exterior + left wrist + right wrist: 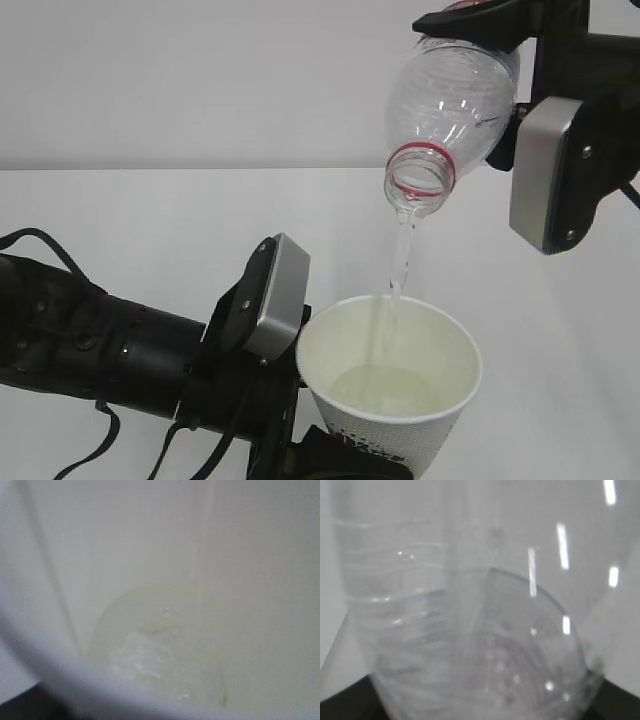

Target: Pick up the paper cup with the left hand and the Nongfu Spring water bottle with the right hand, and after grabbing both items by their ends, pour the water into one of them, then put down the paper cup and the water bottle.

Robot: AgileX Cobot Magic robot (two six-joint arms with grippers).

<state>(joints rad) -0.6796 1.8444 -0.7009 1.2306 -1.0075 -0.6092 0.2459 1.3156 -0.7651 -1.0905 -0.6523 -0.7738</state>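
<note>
The right hand (480,20) clamps the tilted Nongfu Spring water bottle (455,95) high up; water (400,255) streams into the paper cup (395,385) below, gripped near its base by the left hand (330,455).

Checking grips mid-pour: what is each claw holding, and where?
Right claw holds the water bottle by its base end; left claw holds the paper cup near its bottom.
</note>
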